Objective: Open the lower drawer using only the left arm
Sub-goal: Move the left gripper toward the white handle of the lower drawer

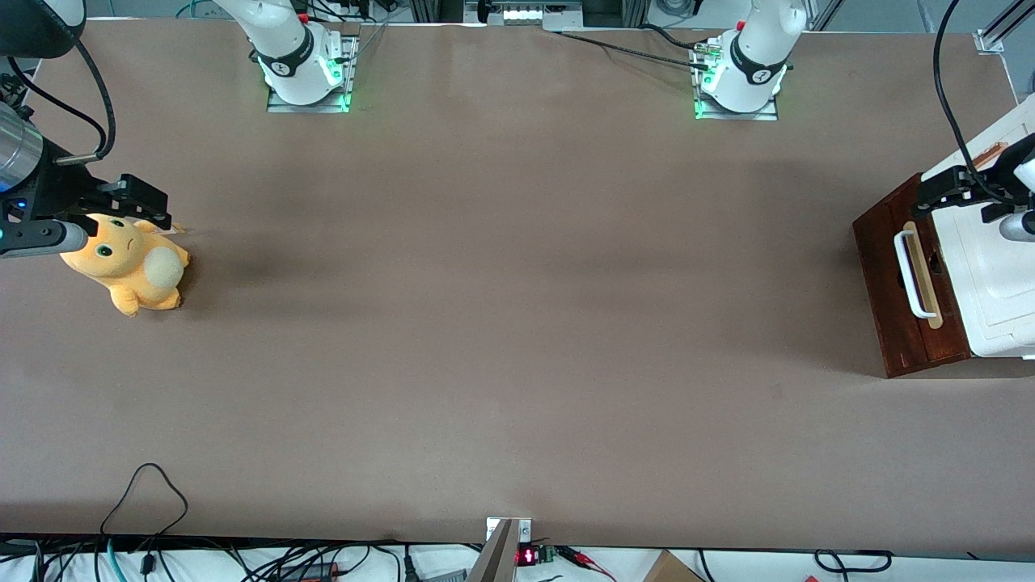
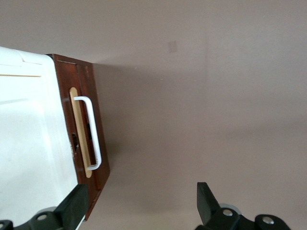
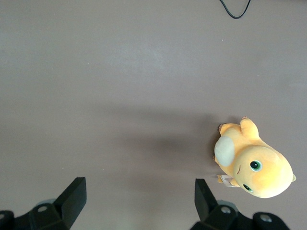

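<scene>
The cabinet stands at the working arm's end of the table, with a white top [image 1: 994, 283]. Its dark red-brown drawer front [image 1: 877, 275] carries a white bar handle [image 1: 910, 273] on a pale wood strip. The front sits flush against the cabinet body. In the left wrist view the drawer front [image 2: 98, 143], the handle [image 2: 94, 134] and the white top [image 2: 29, 143] all show. My left gripper [image 1: 938, 192] hovers above the cabinet corner farther from the front camera. It is open and empty [image 2: 139, 203], with one finger [image 2: 74, 206] over the drawer front's edge and the other [image 2: 205, 201] over bare table.
An orange plush toy [image 1: 129, 267] lies toward the parked arm's end of the table, also in the right wrist view [image 3: 254, 163]. A black cable loop [image 1: 145, 493] lies near the table edge closest to the front camera. The brown table [image 1: 517, 323] spreads in front of the drawer.
</scene>
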Controlling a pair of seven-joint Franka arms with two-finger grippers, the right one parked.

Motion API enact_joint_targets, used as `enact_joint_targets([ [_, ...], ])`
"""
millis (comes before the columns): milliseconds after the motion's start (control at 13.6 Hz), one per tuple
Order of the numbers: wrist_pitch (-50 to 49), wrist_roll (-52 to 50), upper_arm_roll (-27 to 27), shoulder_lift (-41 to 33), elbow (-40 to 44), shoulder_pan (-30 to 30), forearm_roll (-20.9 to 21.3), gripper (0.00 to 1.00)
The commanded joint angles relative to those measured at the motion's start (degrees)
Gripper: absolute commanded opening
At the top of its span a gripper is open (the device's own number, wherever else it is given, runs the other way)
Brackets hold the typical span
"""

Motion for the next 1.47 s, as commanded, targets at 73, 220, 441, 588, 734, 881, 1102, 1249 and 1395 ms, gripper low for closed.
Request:
enact_joint_targets([
  [73, -1.6, -1.0, -1.2, 0.8, 1.9, -0.6, 2.1, 1.00],
  [220, -1.6, -1.0, -1.3, 0.8, 2.1, -0.6, 2.1, 1.00],
  [441, -1.6, -0.3, -1.0, 0.8, 2.0, -0.5, 1.9, 1.00],
  [588, -1.7, -0.3, -1.0, 0.8, 1.9, -0.6, 1.8, 1.00],
  [734, -1.7, -0.1, -0.7, 0.8, 1.8, -0.5, 1.3, 1.00],
  [881, -1.9, -0.1, -0.7, 0.8, 1.6, -0.5, 1.3, 1.00],
  [1102, -1.9, 0.1, -1.0, 1.0, 1.2, -0.6, 1.4, 1.00],
  [1249, -0.7, 6.4, -1.0, 1.9, 1.0, -0.6, 1.3, 1.00],
  [1395, -0.3, 6.8, -1.0, 1.9, 1.0, -0.6, 1.3, 1.00],
])
